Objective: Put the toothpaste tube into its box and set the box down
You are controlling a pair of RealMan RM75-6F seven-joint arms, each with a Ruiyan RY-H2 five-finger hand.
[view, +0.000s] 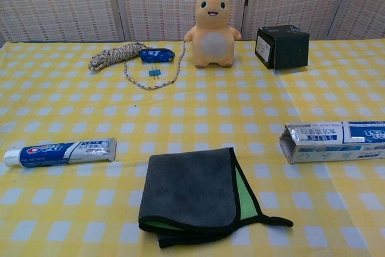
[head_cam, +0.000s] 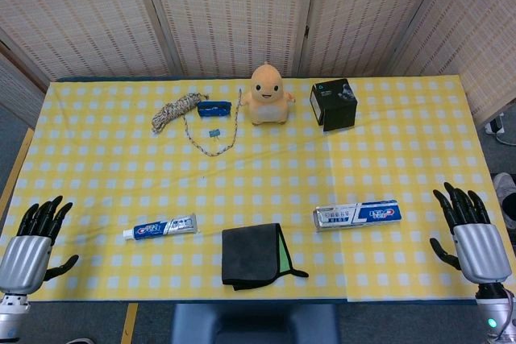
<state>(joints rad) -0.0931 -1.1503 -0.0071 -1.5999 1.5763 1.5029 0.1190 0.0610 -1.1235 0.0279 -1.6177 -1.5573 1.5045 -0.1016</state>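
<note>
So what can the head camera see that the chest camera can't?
Only the head view shows the two hands: the left hand and the right hand, both holding nothing with fingers apart, at the table's near corners. It also shows the floor beyond the table's edges.

Only the chest view shows the toothpaste box's open end facing left.

Both show the toothpaste tube, the box, the folded grey cloth, the orange toy, the black box, the rope and the yellow checked tablecloth.

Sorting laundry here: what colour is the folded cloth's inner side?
Green inside the dark grey folded cloth, clearest in the chest view.
</note>
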